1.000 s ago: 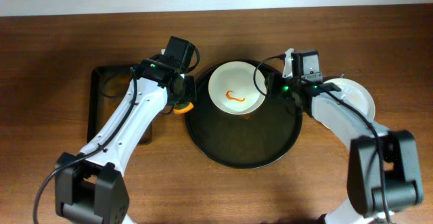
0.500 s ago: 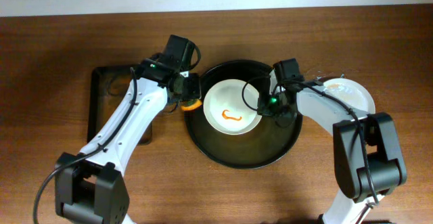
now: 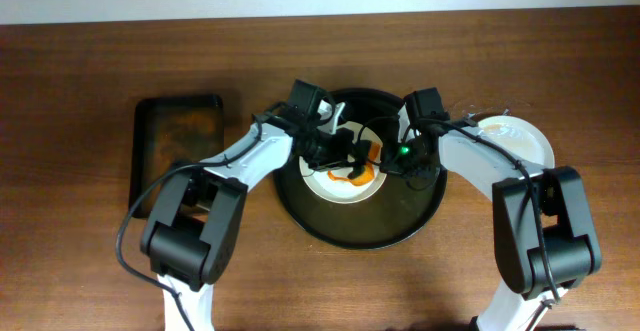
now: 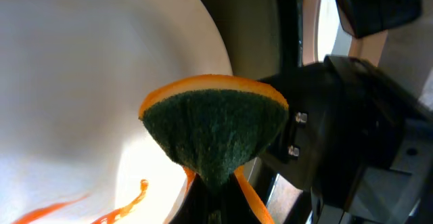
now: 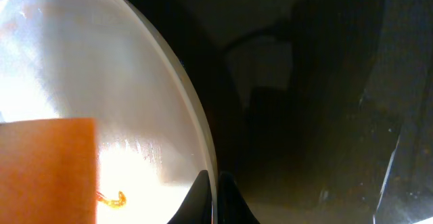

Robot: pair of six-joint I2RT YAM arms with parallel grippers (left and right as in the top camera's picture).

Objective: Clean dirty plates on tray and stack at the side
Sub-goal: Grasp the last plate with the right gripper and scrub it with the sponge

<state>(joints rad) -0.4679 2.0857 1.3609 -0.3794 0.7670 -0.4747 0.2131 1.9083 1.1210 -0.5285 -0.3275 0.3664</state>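
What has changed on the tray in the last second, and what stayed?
The left gripper carried its orange sponge rightward onto the smeared plate, which the right gripper had pulled toward the middle of the tray. Both grips and the side plate stayed.

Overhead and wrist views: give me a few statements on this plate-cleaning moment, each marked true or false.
1. The left gripper holds a sponge. True.
2. The plate on the tray is clean. False: orange sauce streaks it.
3. The sponge is over the plate. True.
4. The rectangular tray holds a plate. False: no plate lies in it.
5. The right gripper is at the side plate. False: it is at the rim of the plate on the tray.
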